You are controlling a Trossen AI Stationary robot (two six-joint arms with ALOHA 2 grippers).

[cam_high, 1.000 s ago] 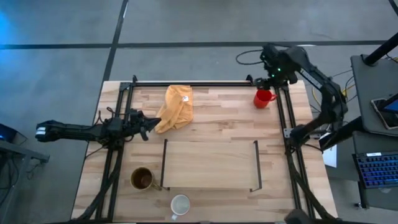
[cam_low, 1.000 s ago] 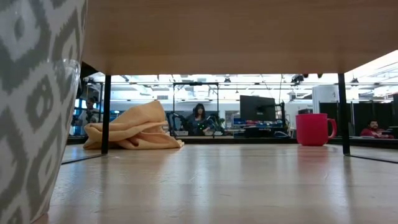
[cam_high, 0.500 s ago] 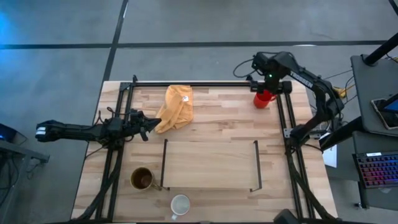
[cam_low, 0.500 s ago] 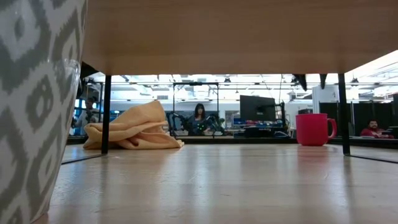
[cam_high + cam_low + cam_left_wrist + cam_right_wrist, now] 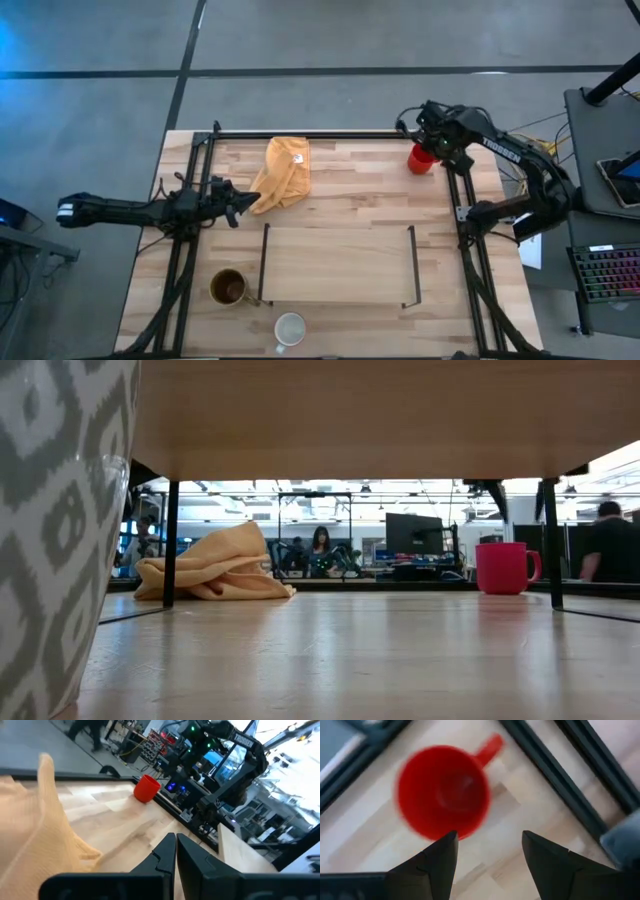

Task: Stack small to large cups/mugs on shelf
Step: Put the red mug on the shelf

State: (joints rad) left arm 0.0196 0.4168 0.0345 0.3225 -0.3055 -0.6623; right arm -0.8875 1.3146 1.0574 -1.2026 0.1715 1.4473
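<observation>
The small red mug (image 5: 419, 159) stands upright on the tabletop at the far right, also seen in the low view (image 5: 503, 568) and the right wrist view (image 5: 442, 790). My right gripper (image 5: 437, 147) is open just above it and touches nothing; in the right wrist view (image 5: 487, 852) the mug lies just ahead of the fingers, handle (image 5: 490, 747) pointing away. The brown-gold mug (image 5: 228, 287) and the white mug (image 5: 290, 328) stand near the front left. The shelf (image 5: 338, 265) stands at the middle front, nothing on it. My left gripper (image 5: 235, 204) is shut and empty beside the cloth.
A yellow-orange cloth (image 5: 283, 172) lies crumpled at the far middle-left. Black frame rails (image 5: 452, 190) run along the table's sides and close by the red mug. In the low view the shelf's legs (image 5: 552, 540) stand in front of the mug. A person (image 5: 610, 555) stands behind the table.
My right gripper has moved from over the table's far right corner toward the near edge and down over the red mug, staying open. The mug has not moved. A person has walked into view behind the table on the right.
</observation>
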